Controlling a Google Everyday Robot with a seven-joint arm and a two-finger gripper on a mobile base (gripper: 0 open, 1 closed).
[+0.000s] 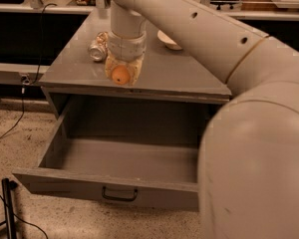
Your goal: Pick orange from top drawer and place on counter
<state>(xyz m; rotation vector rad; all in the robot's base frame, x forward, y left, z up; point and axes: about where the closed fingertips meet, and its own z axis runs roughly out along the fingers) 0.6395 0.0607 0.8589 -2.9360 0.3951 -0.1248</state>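
My gripper (121,75) hangs from the big white arm over the front part of the counter (184,76), shut on the orange (120,74), whose round skin shows between the pale fingers. Whether the fruit touches the grey top I cannot tell. Below, the top drawer (109,190) stands pulled out wide, its grey inside bare, a dark handle on the front panel.
A silvery-gold can (97,47) lies on its side on the counter just left of the gripper. A white bowl (168,40) sits further back, partly behind the arm. The arm fills the right side. Cables (12,128) trail on the speckled floor at left.
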